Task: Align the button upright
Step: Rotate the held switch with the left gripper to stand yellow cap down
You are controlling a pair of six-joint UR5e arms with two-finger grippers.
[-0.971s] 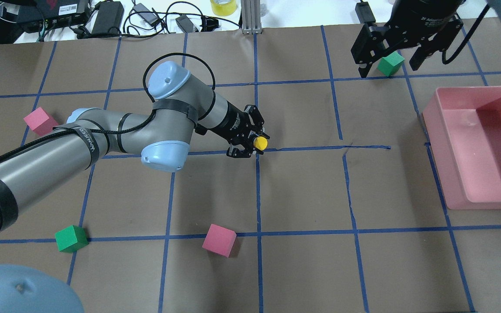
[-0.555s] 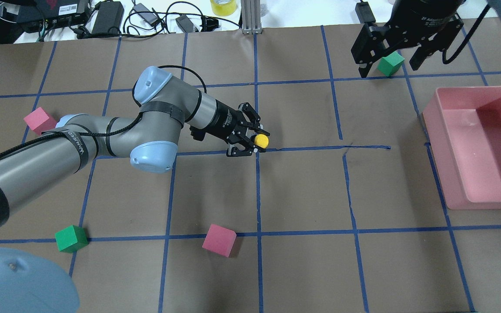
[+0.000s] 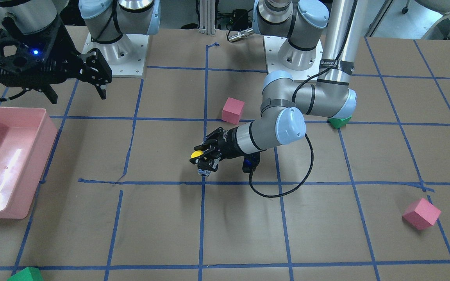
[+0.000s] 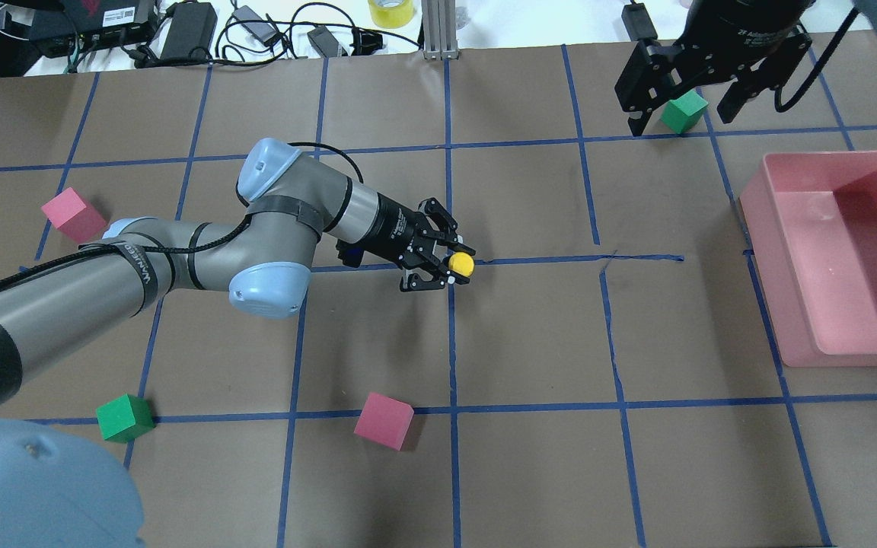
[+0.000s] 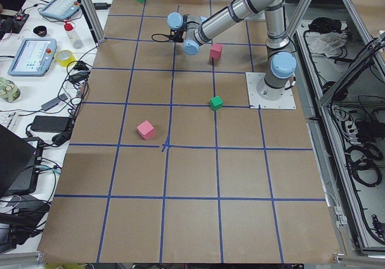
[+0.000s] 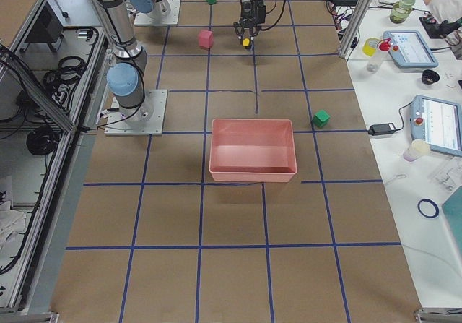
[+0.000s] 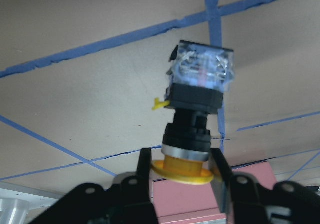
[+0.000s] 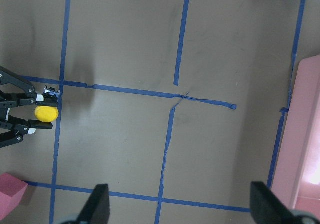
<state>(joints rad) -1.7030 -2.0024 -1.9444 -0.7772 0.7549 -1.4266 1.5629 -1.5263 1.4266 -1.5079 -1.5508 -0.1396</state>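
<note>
left gripper (image 4: 458, 268) clenches the button (image 4: 461, 263) by its yellow cap at mid-frame (body tilted). best to swing the wrist vertical, seat the body flat, then let go. right gripper (image 4: 682, 116) hangs released, upper right.

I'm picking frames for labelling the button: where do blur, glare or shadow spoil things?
Left wrist view: the button is large but soft, its whitish end smeared, and the left pincer around its yellow cap reads as flat black. Front-facing view: glare whitens the floor of the pink bin. Overhead view: sharp, though mostly the cap shows.
</note>
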